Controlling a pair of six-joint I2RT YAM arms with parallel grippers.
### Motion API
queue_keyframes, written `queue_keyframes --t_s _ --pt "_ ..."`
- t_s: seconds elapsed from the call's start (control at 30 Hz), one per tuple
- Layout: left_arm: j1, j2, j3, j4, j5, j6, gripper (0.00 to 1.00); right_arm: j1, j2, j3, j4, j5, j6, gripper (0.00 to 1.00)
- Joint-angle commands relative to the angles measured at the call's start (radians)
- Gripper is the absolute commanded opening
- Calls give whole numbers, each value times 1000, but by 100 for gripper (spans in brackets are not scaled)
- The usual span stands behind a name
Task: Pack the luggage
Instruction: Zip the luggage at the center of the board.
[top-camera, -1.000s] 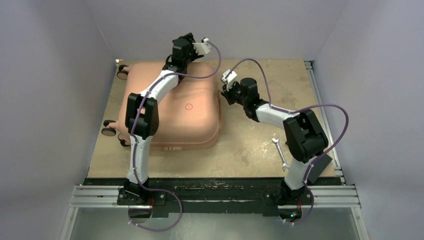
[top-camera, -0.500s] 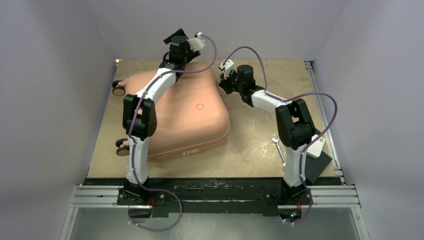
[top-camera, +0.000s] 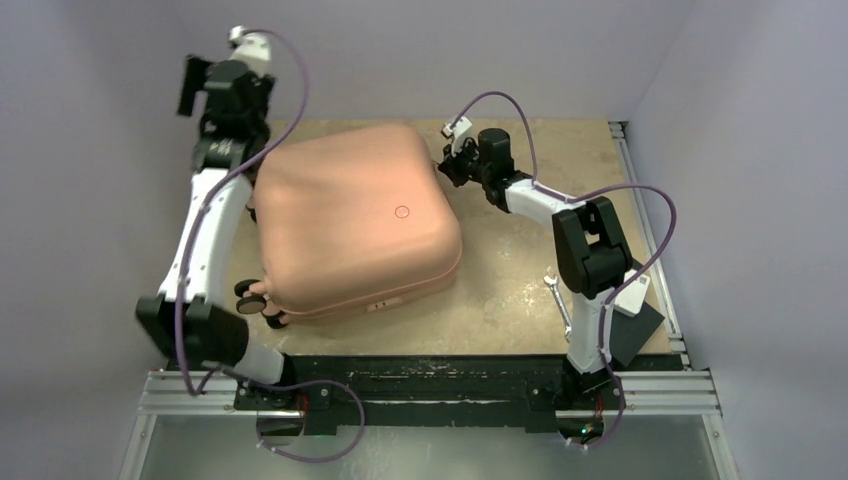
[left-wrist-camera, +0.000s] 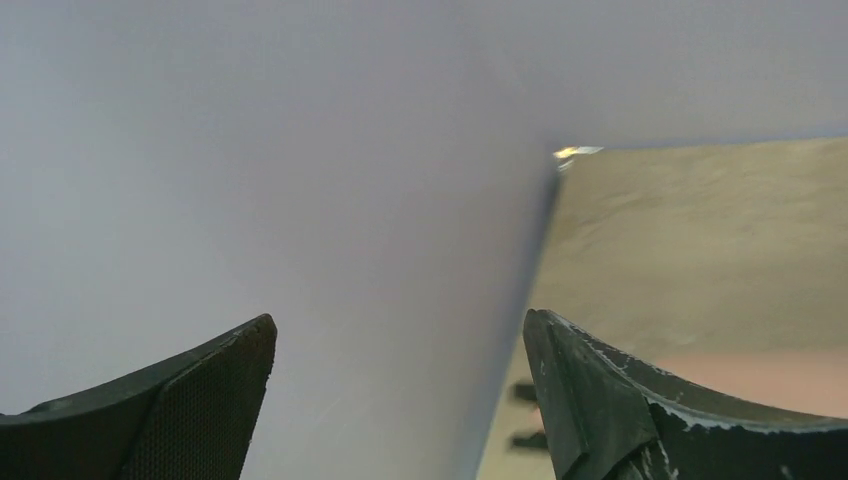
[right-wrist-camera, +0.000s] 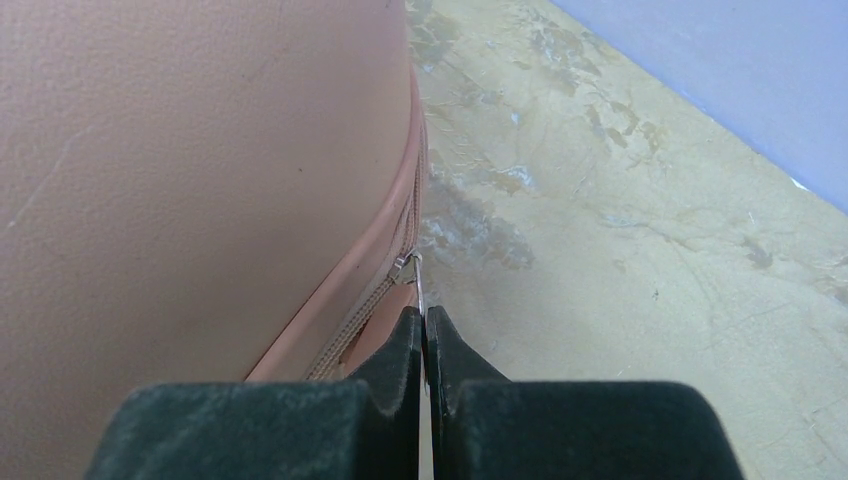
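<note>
We see the luggage (top-camera: 355, 225) lying flat and closed on the left-middle part of the table (top-camera: 500, 290). Its salmon-pink shell faces up, with a small round mark near the middle of the lid. Its dark wheels (top-camera: 250, 296) stick out at the near-left corner, close to the table's front edge. In the right wrist view the zipper (right-wrist-camera: 385, 290) runs along the seam of the case, just above the board. The right gripper (right-wrist-camera: 422, 335) is at the far-right corner of the luggage, and its two fingers are pressed together on the thin metal zipper pull (right-wrist-camera: 416, 285), which runs from the slider down between the pads. The left gripper (left-wrist-camera: 398, 322) is raised off the case by the far-left corner of the workspace and faces the pale wall (left-wrist-camera: 250, 180). Its fingers are spread apart and grasp nothing. From above, the left arm (top-camera: 205, 225) reaches along the left side of the luggage. A small wrench (top-camera: 558, 300) lies on the bare board to the right, well apart from the case and near the right arm's base.
</note>
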Motion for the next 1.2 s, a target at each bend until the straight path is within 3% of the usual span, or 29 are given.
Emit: queue_keyframes --t_s 0.0,0.2,0.4,0.7,1.07,1.17 --pt "66 -222 -236 -127 -63 -52 89 -64 -8 63 88 93 -3 0" --pt "153 -382 -492 -181 -38 -66 70 -64 -9 74 90 23 -2 0" --pt "206 -372 -561 -157 -32 -51 51 -64 8 107 57 16 6 0" --pt "212 -285 -596 -125 10 -71 48 -64 -29 29 146 -7 18 0" --pt "213 -151 -583 -61 56 -128 45 -66 -66 4 207 77 66 0" --pt "212 -112 -577 -33 60 -133 45 -81 -53 36 156 -36 58 0"
